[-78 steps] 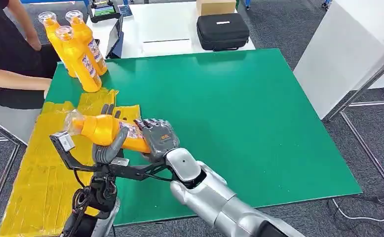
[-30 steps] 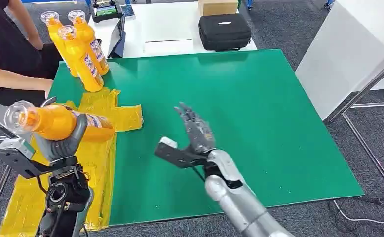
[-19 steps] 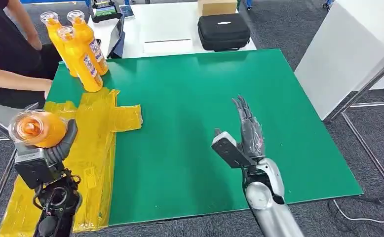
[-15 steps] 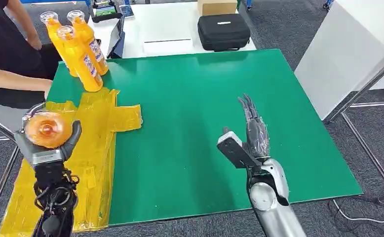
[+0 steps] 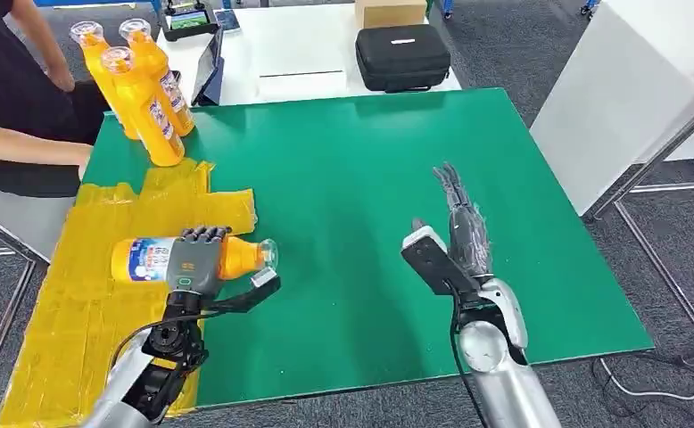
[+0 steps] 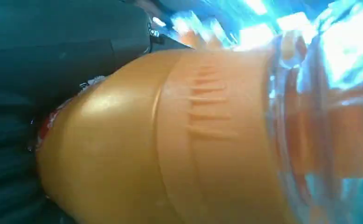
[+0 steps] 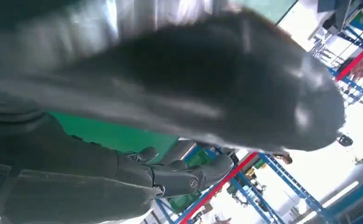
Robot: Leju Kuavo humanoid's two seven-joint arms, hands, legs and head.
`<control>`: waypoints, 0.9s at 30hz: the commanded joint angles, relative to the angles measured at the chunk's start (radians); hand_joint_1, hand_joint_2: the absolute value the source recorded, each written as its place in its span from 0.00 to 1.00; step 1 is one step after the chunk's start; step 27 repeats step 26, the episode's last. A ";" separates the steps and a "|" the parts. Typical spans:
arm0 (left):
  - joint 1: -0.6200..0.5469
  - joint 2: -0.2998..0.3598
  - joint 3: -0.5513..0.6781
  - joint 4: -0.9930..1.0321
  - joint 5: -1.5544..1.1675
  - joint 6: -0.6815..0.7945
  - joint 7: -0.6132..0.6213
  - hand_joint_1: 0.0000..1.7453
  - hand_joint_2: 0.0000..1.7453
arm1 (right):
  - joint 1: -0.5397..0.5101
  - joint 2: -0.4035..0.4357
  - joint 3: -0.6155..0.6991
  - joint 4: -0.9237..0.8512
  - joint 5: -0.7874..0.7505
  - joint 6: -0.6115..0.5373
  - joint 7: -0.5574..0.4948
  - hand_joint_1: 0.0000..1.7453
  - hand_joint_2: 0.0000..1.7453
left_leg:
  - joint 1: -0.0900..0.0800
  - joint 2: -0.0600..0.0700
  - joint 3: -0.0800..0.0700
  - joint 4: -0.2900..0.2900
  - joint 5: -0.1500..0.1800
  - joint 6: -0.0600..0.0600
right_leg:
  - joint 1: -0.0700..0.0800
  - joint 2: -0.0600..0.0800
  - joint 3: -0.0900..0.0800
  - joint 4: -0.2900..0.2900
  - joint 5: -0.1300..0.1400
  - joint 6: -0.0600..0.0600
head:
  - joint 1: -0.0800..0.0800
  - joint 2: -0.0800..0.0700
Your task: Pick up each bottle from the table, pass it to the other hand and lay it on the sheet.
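Head view first: the left hand [image 5: 196, 259] grips an orange bottle [image 5: 147, 259] around its middle, fingers [image 5: 202, 237] wrapped over the top of it, and holds it on its side above the yellow sheet [image 5: 67, 312] at the bench's left edge, clear cap end pointing toward the green bench [image 5: 370, 169]. Whether the bottle touches the sheet I cannot tell. Its body is full of orange liquid, with a white and blue label near the base end. Left wrist view puts that bottle [image 6: 179, 140] very close to the lens (orange ribbed shoulder, clear neck beyond it), with the dark hand [image 6: 53, 60] pressed against it. The right hand [image 5: 464, 223] is raised over the green surface, well apart from the bottle, fingers [image 5: 451, 185] straight and spread, holding nothing; the right wrist view shows its dark fingers [image 7: 184, 175] extended with nothing in them. Three more orange bottles [image 5: 143, 98] stand upright together at the far left corner of the bench, all filled with the same liquid. A person's arm [image 5: 22, 143] rests beside them, and a black case [image 5: 403, 56] sits on a white table [image 5: 299, 45] behind.
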 commanded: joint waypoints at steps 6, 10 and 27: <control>-0.106 0.024 -0.041 0.304 0.078 -0.051 -0.084 1.00 1.00 | -0.009 -0.023 0.017 0.020 -0.015 0.015 0.001 0.00 0.00 | 0.001 0.000 0.006 0.000 -0.002 -0.002 | 0.001 -0.001 0.007 -0.001 -0.003 0.000 | 0.000 0.000; -0.100 0.026 -0.044 0.285 0.086 -0.048 -0.080 0.00 0.00 | -0.004 -0.023 0.017 0.017 -0.019 0.023 0.003 0.00 0.00 | 0.001 0.001 0.009 0.000 -0.002 -0.002 | 0.001 0.000 0.010 -0.001 -0.003 0.000 | 0.000 0.000; -0.108 0.020 -0.018 0.277 0.117 -0.093 -0.062 0.00 0.00 | -0.010 -0.024 0.024 0.024 -0.018 0.034 0.005 0.00 0.00 | 0.001 0.000 0.011 0.000 -0.001 -0.003 | 0.001 -0.002 0.013 0.000 -0.004 0.001 | 0.000 0.000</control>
